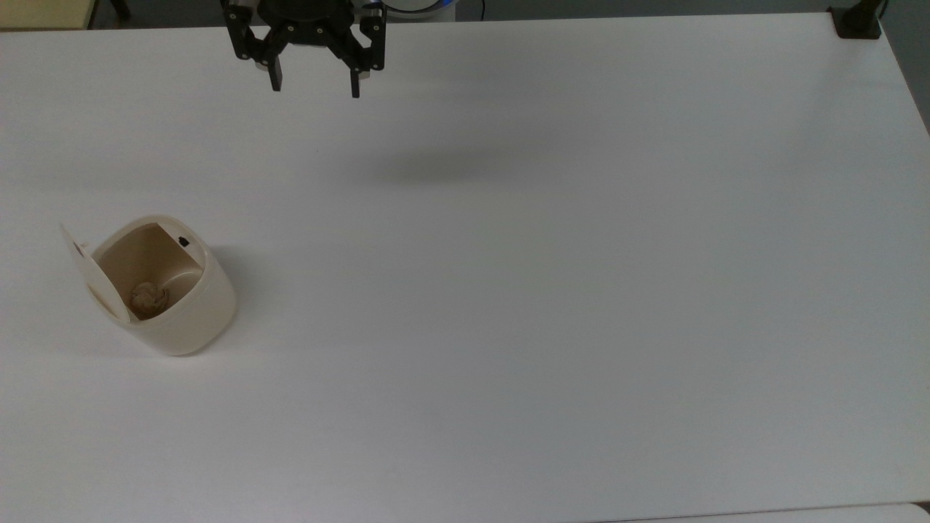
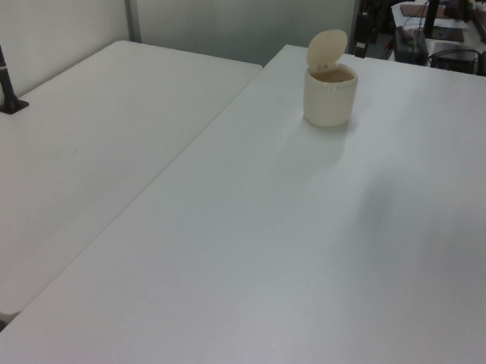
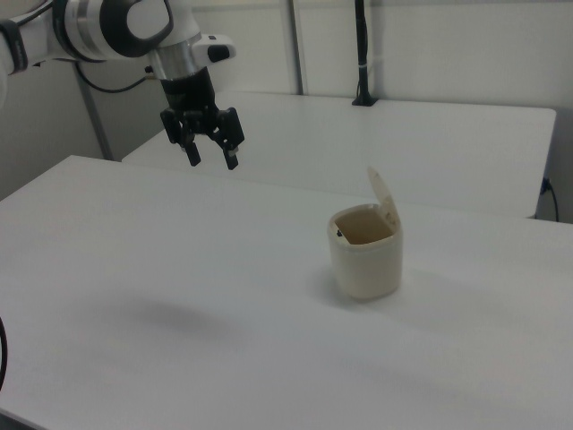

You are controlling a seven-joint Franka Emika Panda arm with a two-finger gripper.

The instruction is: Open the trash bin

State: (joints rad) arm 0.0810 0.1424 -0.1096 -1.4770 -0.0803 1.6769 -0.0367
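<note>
The pincer point(image 1: 315, 86) is seen spread wide, nothing held between its two black fingers point(image 1: 276, 78), hanging in the air above the far edge of the white table point(image 1: 552, 276) in the top view. In the right view the same pincer point(image 3: 212, 159) is carried well above the tabletop on the white arm point(image 3: 116, 27), fingers pointed down and parted.

The trash bin point(image 1: 171, 301) is found well apart from the pincer: below it and off toward the top view's left, sitting on the table near that edge. In the right view the bin point(image 3: 365, 260) is placed lower than the pincer and toward the right view's right, with lots of bare table in between. No contact at all.

The lid point(image 1: 91, 280) is flipped up, so the bin is already open. It stands nearly upright on the side of the bin facing away from the pincer in the top view. In the left view the lid point(image 2: 327, 48) is shown raised above the cream body point(image 2: 329, 97). A small black button point(image 1: 183, 240) can be made out on the rim on the pincer's side. Inside, a crumpled brownish wad point(image 1: 147, 296) is seen lying at the bottom.

A soft shadow point(image 1: 443, 163) is cast on the table, below the pincer and toward the top view's right.
</note>
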